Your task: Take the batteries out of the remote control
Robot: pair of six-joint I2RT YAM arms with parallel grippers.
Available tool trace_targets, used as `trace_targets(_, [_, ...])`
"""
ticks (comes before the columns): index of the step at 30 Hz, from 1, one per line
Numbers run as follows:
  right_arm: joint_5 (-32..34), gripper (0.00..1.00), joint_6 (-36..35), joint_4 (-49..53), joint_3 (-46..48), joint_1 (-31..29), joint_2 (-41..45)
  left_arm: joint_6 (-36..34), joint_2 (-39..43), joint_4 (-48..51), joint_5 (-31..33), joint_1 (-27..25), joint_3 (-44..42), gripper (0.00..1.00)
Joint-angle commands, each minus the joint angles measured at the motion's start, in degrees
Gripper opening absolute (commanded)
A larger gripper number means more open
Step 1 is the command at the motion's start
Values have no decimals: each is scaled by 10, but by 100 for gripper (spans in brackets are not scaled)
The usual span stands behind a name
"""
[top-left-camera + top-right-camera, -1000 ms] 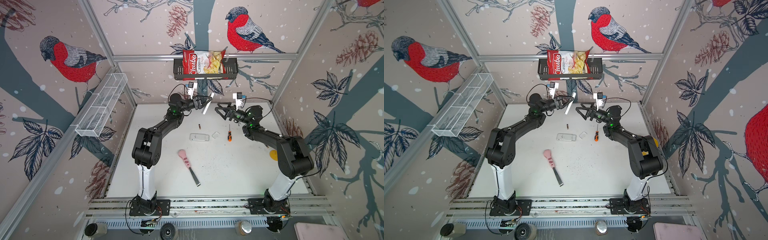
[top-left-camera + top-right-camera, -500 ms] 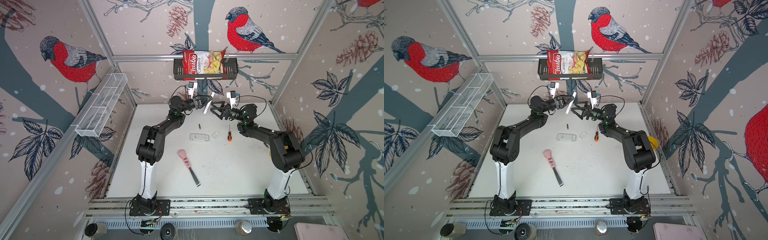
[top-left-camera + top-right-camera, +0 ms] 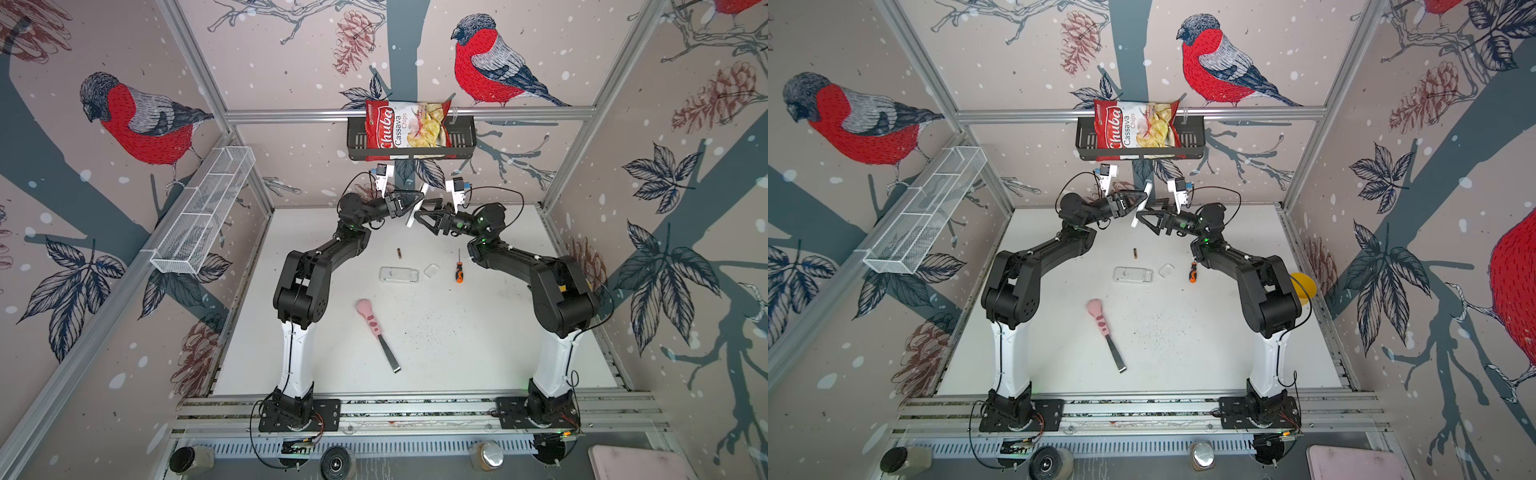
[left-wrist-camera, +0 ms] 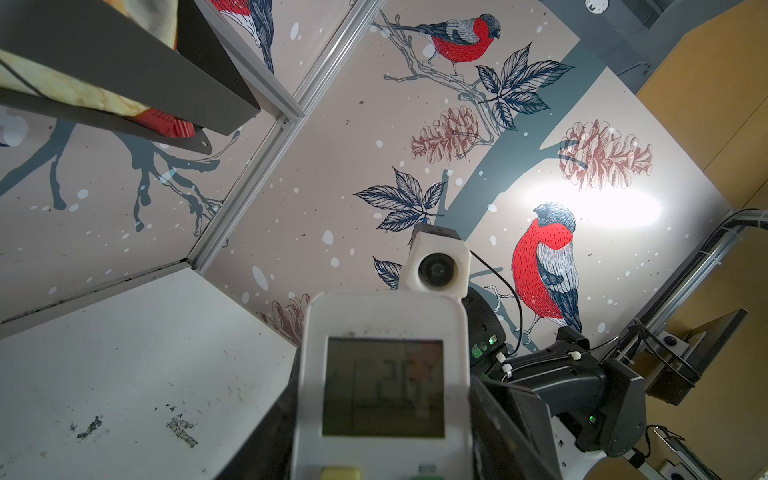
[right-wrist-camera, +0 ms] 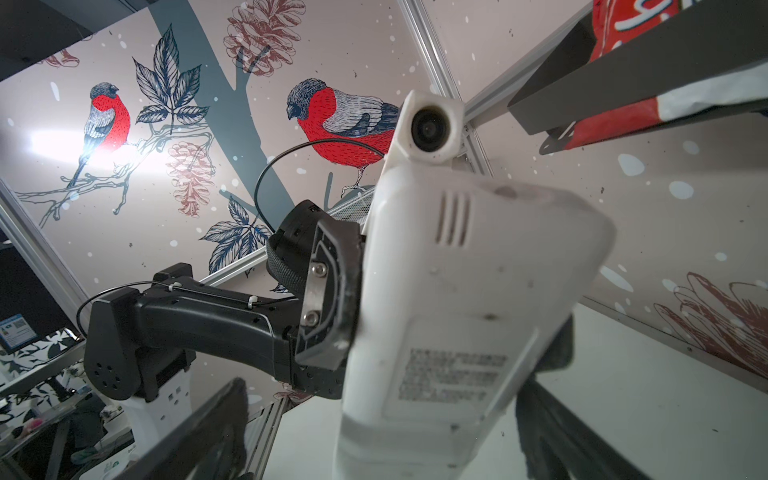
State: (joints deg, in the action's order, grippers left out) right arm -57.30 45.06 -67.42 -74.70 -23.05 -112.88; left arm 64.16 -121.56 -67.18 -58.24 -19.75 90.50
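My left gripper (image 3: 409,203) is up in the air at the back of the table (image 3: 457,353). It is pinching the white remote (image 4: 382,374) by its two long sides. Below, down on the table, one little battery (image 3: 399,253) lies all by itself, dark with a gold end. The remote's screen faces my left camera and its back faces my right one. On the back I see a flat lid with a label, and I cannot see any batteries inside from here. My right gripper (image 3: 424,217) is just beside the remote with its jaws spread wide, one on each side of it. I cannot tell if they touch it. Farther right on the table lies a screwdriver (image 3: 459,270). I think the remote is light, hard and smooth, so it could slip or twist if I push on the lid too hard. My left gripper should squeeze firmly on the long edges and stay off the lid. The batteries are small, round and slick. They will roll, so I would pinch one across its middle, not at the ends.
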Motion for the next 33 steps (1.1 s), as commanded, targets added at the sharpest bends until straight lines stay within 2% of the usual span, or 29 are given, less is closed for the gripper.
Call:
trace_targets(1, [5, 100, -5, -1, -11, -3, -6, 8, 6, -40, -3, 1, 7, 43])
trace_targets(7, [12, 93, -2, 0, -17, -3, -8, 24, 3, -59, -5, 0, 7, 42])
trace_targets(15, [26, 79, 8, -11, -16, 0, -14, 24, 1, -62, -2, 1, -7, 42])
trace_targets(19, [26, 66, 17, -6, -24, 0, -19, 27, 2, -67, -3, 1, -12, 42])
trace_targets(33, [26, 49, 13, 11, -19, 4, -6, 44, -5, -85, -2, 1, -10, 43])
